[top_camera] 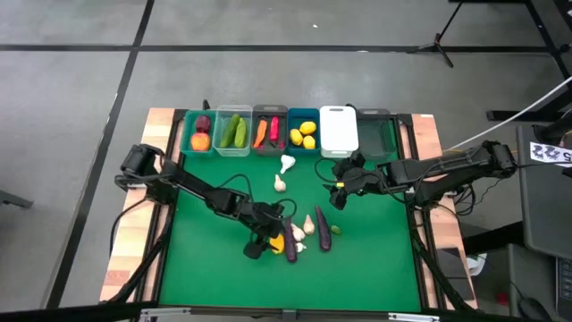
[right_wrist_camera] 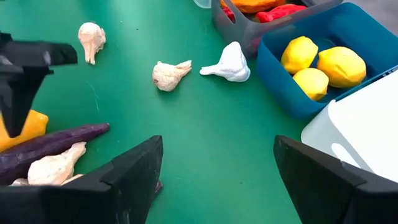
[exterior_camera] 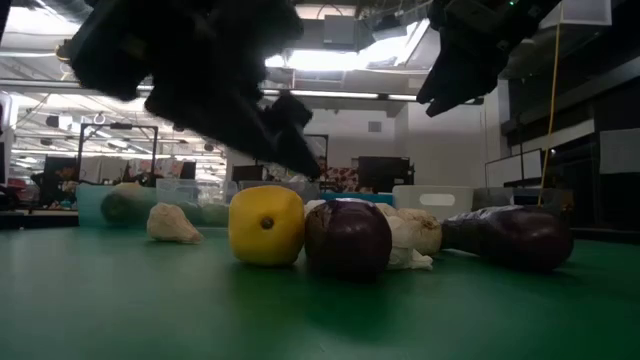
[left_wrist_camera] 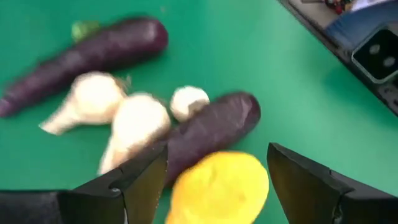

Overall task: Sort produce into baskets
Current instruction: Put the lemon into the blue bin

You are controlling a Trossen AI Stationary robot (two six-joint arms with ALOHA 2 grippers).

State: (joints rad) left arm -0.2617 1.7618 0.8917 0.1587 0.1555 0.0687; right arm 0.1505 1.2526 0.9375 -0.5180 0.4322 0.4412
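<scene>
Left gripper [left_wrist_camera: 214, 186] fingers spread, straddling the yellow bell pepper at about 6 o'clock on the mat, hard against an eggplant [left_wrist_camera: 208, 127] and garlic [left_wrist_camera: 134, 127]. Pepper looks light, rigid, smooth plastic and likely slippery, so pinch across its widest middle. Right gripper [right_wrist_camera: 214, 168] spread, idle at 2 o'clock near the blue bin [top_camera: 303, 131].

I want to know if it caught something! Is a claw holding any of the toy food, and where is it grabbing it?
Nothing is held. The left claw is open over the yellow bell pepper, one finger each side, not gripping it. The right claw is open above bare mat.
</scene>
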